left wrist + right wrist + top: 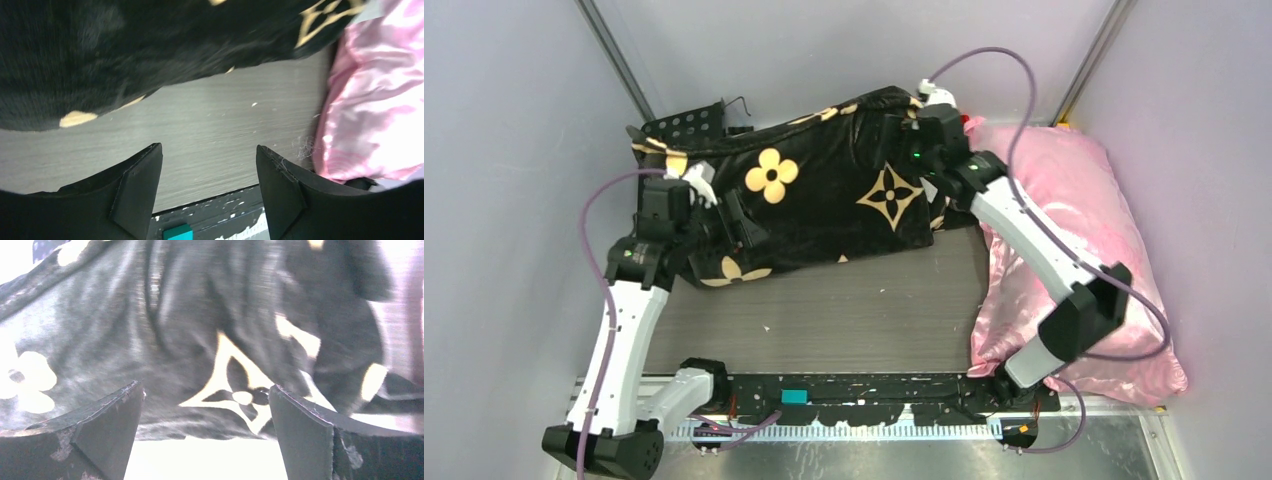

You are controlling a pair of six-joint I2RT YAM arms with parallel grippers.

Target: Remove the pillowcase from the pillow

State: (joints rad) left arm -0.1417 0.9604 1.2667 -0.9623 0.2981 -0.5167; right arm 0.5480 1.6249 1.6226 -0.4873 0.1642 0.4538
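The black plush pillowcase (pixel 824 195) with tan flower and star motifs lies empty across the back of the table. The pillow is out of it. My left gripper (pixel 739 225) hovers at the pillowcase's near left end. In the left wrist view this gripper (pixel 207 155) is open, with only bare table between its fingers (pixel 135 185) and the pillowcase (pixel 125 50) just beyond. My right gripper (pixel 906 135) is above the pillowcase's far right end. The right wrist view shows it (pixel 206 390) wide open over the star motif (pixel 240 390), holding nothing.
The shiny pink satin pillow (pixel 1074 230) fills the right side of the table, under the right arm, and shows in the left wrist view (pixel 375 100). A black perforated bracket (pixel 686 125) stands at the back left. Grey walls close in on three sides. Wood-grain table (pixel 844 310) lies in front of the pillowcase.
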